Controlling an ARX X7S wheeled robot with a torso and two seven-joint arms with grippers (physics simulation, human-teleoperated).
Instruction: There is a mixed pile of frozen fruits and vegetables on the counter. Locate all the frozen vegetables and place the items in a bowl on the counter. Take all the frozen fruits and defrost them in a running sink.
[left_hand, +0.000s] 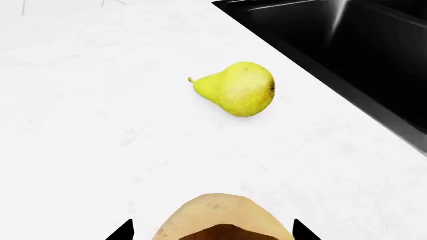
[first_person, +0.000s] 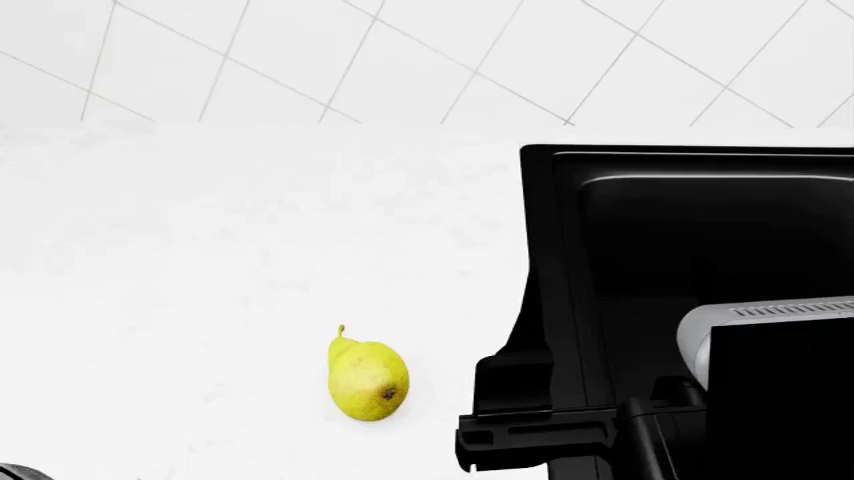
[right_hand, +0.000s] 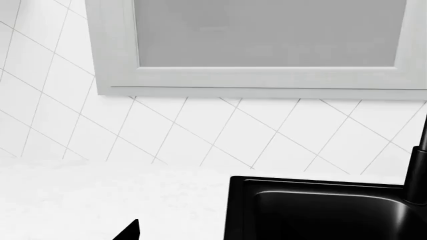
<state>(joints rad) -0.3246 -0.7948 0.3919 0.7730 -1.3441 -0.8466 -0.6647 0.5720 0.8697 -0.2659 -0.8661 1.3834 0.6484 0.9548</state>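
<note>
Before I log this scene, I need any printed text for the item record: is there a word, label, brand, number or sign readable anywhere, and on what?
None: no readable text in any view.
Yellow-green speckled pear: bare skin, no sticker.
Black rectangular sink basin: unmarked.
White marble-look counter and white diagonal wall tiles: only grout lines and faint veining.
Tan rounded item between the left claw's tips: no print.

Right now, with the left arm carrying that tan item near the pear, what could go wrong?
1. The pear lies on its side near the sink edge; a nudge could roll it.
2. The tan item sits between the left jaws, grip depth unseen; it may slip.
3. No bowl shows in any view, so the drop target is unclear.
</note>
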